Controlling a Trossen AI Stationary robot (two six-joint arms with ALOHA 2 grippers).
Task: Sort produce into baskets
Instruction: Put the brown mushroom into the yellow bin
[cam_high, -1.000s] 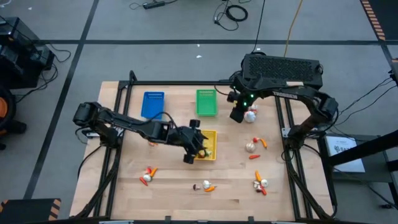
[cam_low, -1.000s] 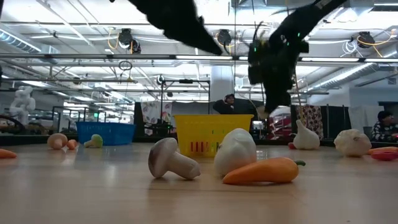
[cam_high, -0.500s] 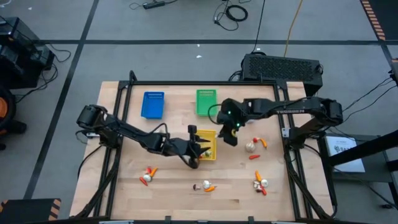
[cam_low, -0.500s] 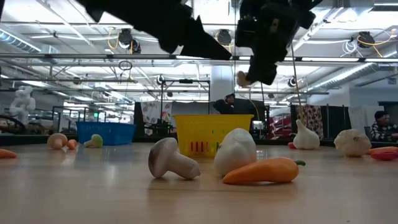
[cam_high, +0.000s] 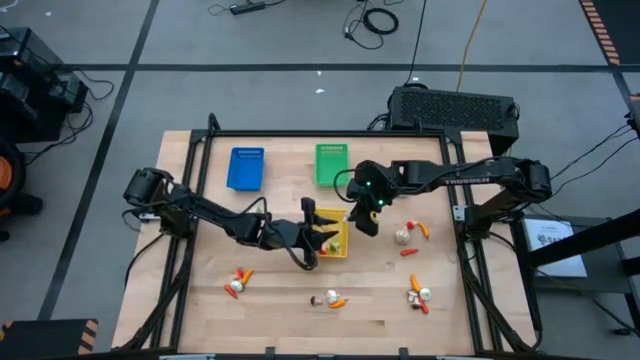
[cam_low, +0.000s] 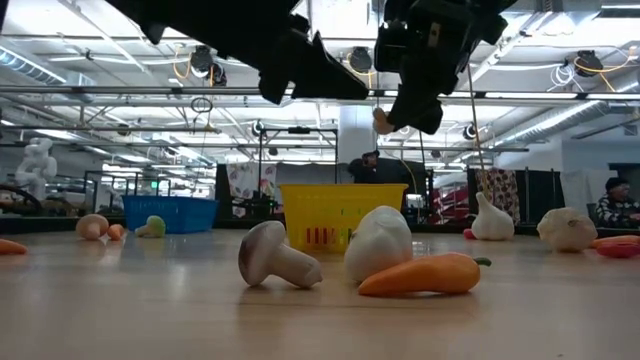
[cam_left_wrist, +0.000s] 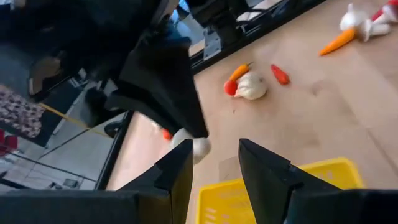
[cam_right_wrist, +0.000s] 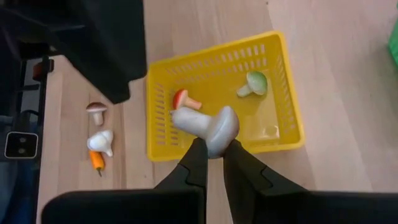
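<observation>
High view: no legible writing on yellow basket (cam_high: 338, 247); white lettering on right arm.

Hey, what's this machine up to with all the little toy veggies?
It is sorting toy produce into baskets. The right gripper is shut on a pale mushroom and holds it above the yellow basket, which already has a red mushroom and a green one inside. The left gripper hangs open over the same basket. More pieces lie scattered on the table.
</observation>
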